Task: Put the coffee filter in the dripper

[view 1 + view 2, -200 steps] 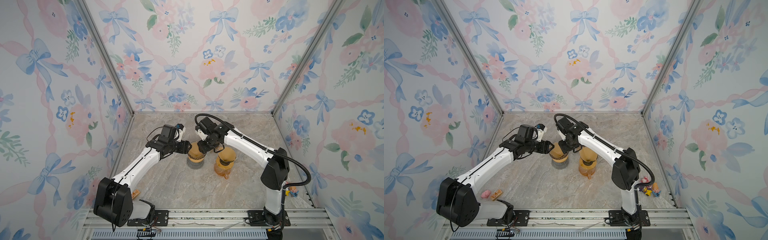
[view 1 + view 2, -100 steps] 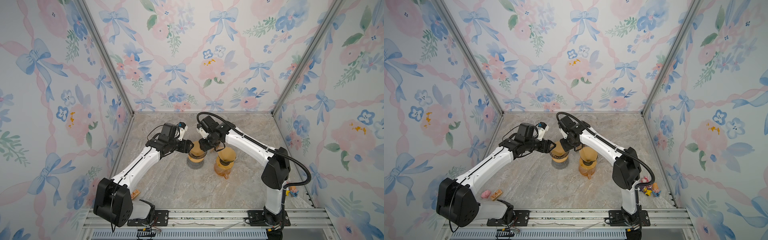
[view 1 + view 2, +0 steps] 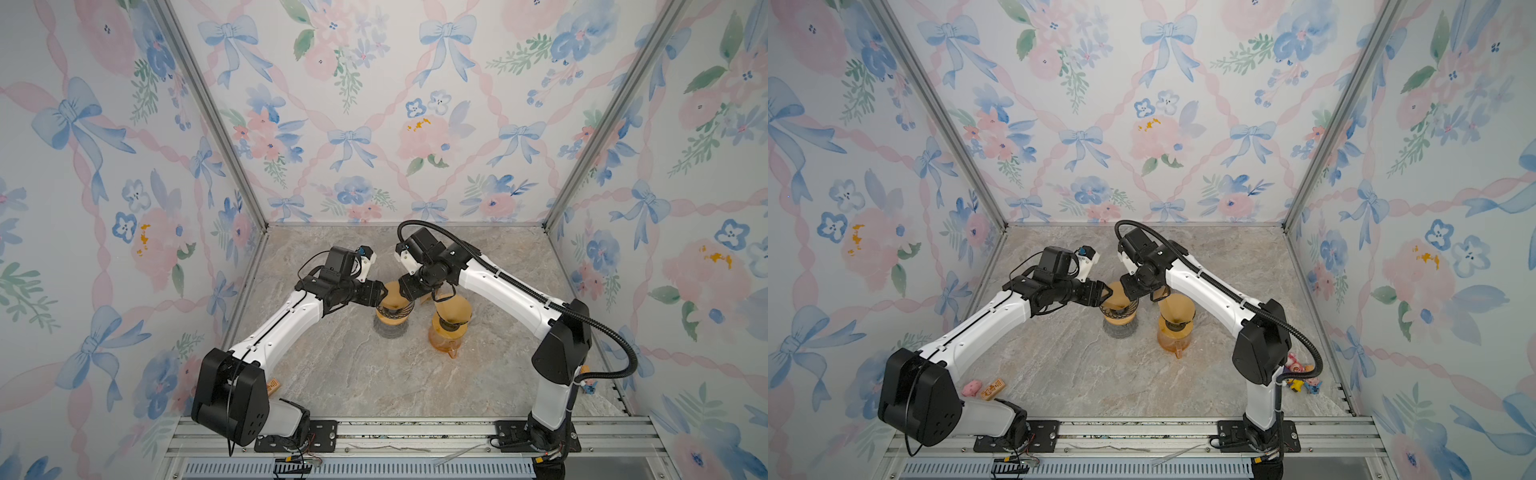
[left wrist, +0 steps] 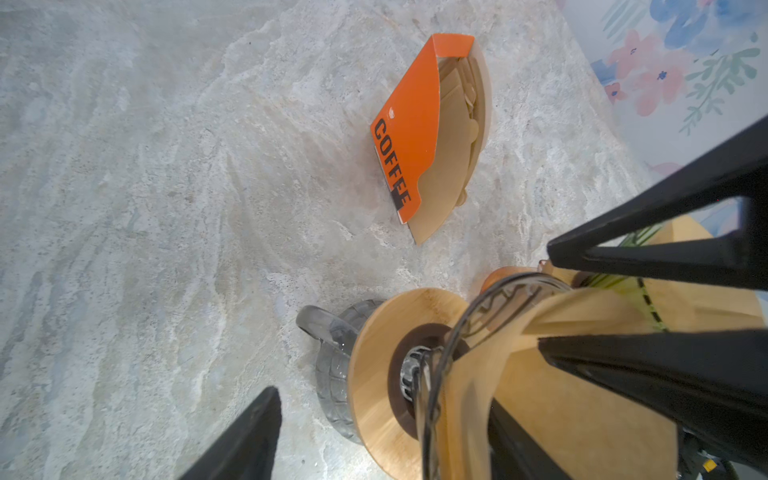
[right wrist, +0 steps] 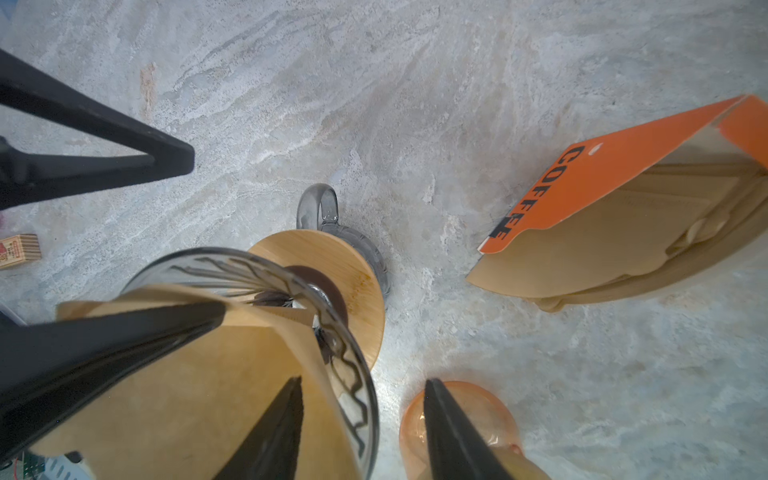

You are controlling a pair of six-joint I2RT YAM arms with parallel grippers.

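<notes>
- A marbled grey worktop [image 3: 374, 374] inside flower-papered walls, where two arms meet at a clear glass dripper with a round wooden collar [image 5: 357, 291].
- The brown paper coffee filter [image 5: 208, 395] sits partly in the dripper and rises above its rim.
- The left jaws are spread wide, one finger [image 5: 104, 353] resting on the filter.
- The right jaws are spread, straddling the filter wall and the glass rim.
- An orange "COFFEE" filter packet [image 4: 411, 120] lies well beyond both jaws.

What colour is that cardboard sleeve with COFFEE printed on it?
Orange, with black lettering; the sleeve shows best in the left wrist view.
</notes>
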